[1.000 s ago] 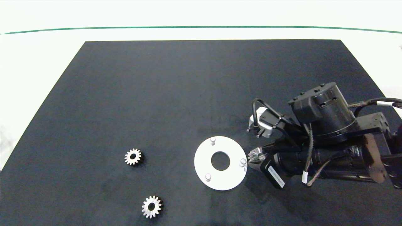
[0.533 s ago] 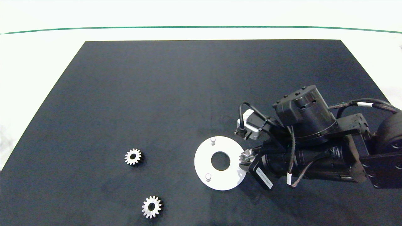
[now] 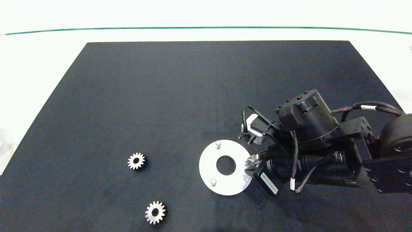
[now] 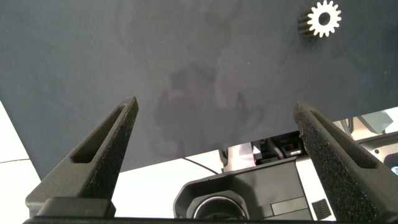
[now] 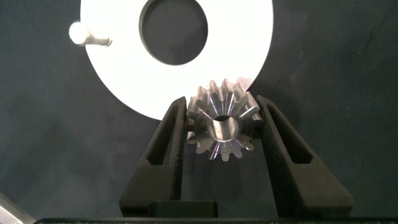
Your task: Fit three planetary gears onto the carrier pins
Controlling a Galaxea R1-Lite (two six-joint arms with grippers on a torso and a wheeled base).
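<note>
On a black mat lies the white carrier disc (image 3: 208, 167) (image 5: 249, 56). Two carrier pins (image 3: 218, 144) (image 3: 213, 181) stand bare on it, and the right wrist view shows one pin (image 5: 87, 35). My right gripper (image 5: 222, 107) is shut on one silvery planetary gear (image 3: 252, 160) (image 5: 224, 121), held tilted over the disc's right rim; that gear and the gripper hide whatever lies beneath them. Two more planetary gears (image 3: 136, 160) (image 3: 155, 212) lie flat on the mat left of the disc. My left gripper (image 4: 214, 106) is open and holds nothing; it hangs over the mat with one gear (image 4: 324, 17) ahead of it.
The black mat (image 3: 161, 96) covers most of the white table (image 3: 42, 64). A green line (image 3: 206, 28) runs along the far side. The right arm's bulky wrist (image 3: 305, 119) hangs over the mat right of the disc.
The right gripper has carried the gear leftward from beside the disc to over its right rim, covering the right-hand pin. The two loose gears have not moved.
</note>
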